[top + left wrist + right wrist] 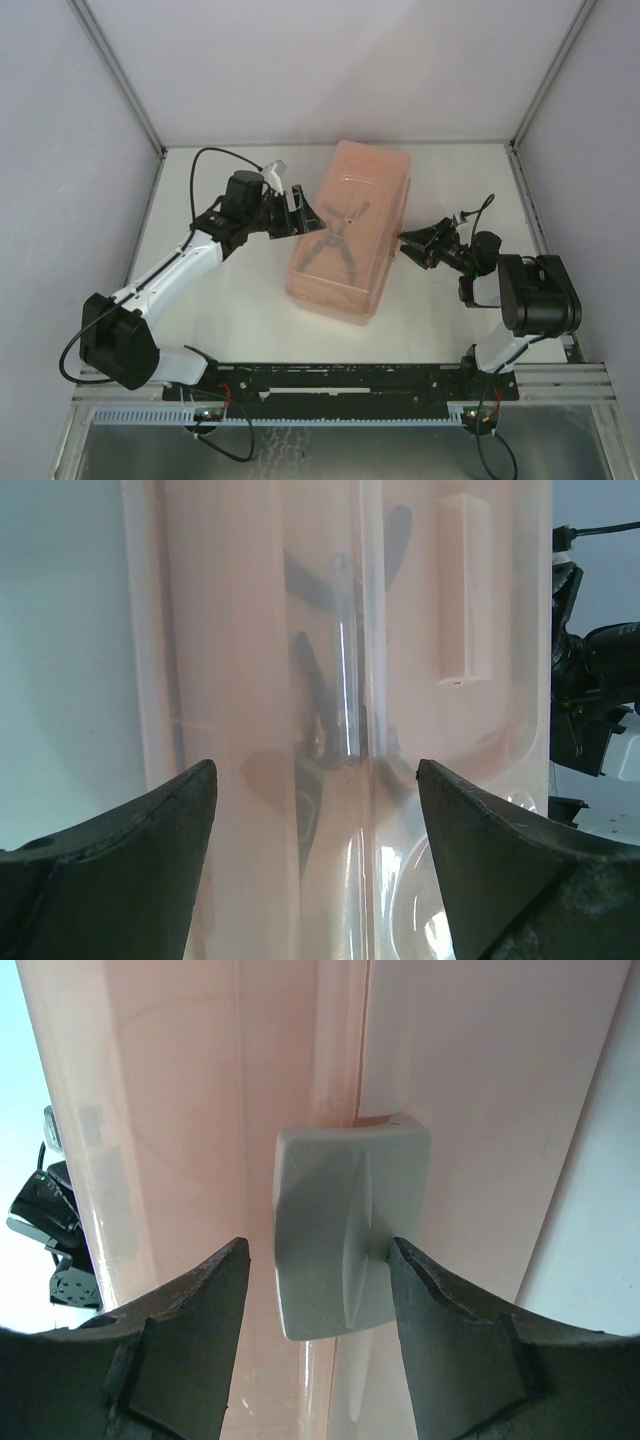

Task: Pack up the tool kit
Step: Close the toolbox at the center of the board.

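The salmon-pink tool kit box (350, 290) lies in the middle of the table with its lid down. Dark pliers (330, 245) show through the translucent lid. My left gripper (296, 210) is open at the box's left side. In the left wrist view its wide-apart fingers (150, 840) face the pink wall (230, 630), and dim tool shapes (310, 680) show behind it. My right gripper (405, 240) is at the box's right side. It stands open around the grey latch (340, 1230): the right finger touches the latch's edge, and the left finger (190, 1330) stands a little off it.
White enclosure walls stand at the back and both sides of the table (440, 170). The right arm's black body (590, 680) shows beyond the box in the left wrist view. A black rail (340, 380) runs along the near edge between the arm bases.
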`<state>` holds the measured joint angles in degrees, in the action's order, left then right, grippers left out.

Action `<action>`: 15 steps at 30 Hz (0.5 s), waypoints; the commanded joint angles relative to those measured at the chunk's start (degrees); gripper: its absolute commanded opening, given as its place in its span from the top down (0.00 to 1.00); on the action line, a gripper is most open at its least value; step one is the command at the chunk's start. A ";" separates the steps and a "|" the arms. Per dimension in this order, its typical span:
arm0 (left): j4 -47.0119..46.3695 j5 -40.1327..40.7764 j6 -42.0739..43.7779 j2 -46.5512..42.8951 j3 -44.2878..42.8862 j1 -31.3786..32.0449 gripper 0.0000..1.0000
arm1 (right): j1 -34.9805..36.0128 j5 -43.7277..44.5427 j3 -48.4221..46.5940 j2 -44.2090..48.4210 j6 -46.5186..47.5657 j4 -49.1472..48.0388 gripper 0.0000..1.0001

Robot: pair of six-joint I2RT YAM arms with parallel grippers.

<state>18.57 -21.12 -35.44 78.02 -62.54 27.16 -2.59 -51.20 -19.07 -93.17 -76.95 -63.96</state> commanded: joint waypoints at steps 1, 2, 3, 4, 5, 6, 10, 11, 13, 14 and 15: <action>-0.47 0.16 -0.18 -0.85 0.52 0.22 0.16 | 1.89 -0.91 -2.90 -1.45 -1.09 -6.21 0.42; -0.35 0.18 -0.04 -0.77 0.41 0.20 0.16 | 2.00 -0.94 -3.09 -1.91 -1.14 -6.46 0.42; -0.25 0.14 0.01 -0.81 0.34 0.24 0.17 | 2.13 -0.84 -3.28 -2.32 -1.18 -6.67 0.42; -0.22 0.24 0.10 -0.79 0.32 0.18 0.17 | 2.21 -0.79 -3.41 -2.67 -1.12 -6.82 0.42; -0.20 0.29 0.06 -0.77 0.33 0.21 0.17 | 2.32 -0.67 -3.57 -3.06 -1.06 -6.93 0.42; -0.07 0.22 0.15 -0.69 0.24 0.21 0.17 | 2.40 -0.62 -3.68 -3.35 -1.09 -7.22 0.42; 0.19 0.20 0.36 -0.46 -0.02 0.22 0.17 | 2.44 -0.56 -3.93 -4.87 -1.23 -8.63 0.41; 0.16 0.16 0.42 -0.41 -0.03 0.25 0.17 | 2.52 -0.68 -4.08 -5.18 -1.25 -8.90 0.41; 0.24 0.04 0.45 -0.28 -0.07 0.19 0.18 | 2.50 -0.75 -4.25 -5.88 -1.35 -9.51 0.40; 0.24 0.03 0.46 -0.32 -0.12 0.23 0.18 | 2.56 -0.89 -4.41 -6.23 -1.36 -9.70 0.40; 0.30 0.05 0.46 -0.32 -0.19 0.23 0.18 | 2.55 -0.97 -4.54 -6.57 -1.43 -9.96 0.40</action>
<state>19.00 -21.10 -35.42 78.02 -62.57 27.16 -1.06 -51.51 -21.54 -98.76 -77.62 -68.49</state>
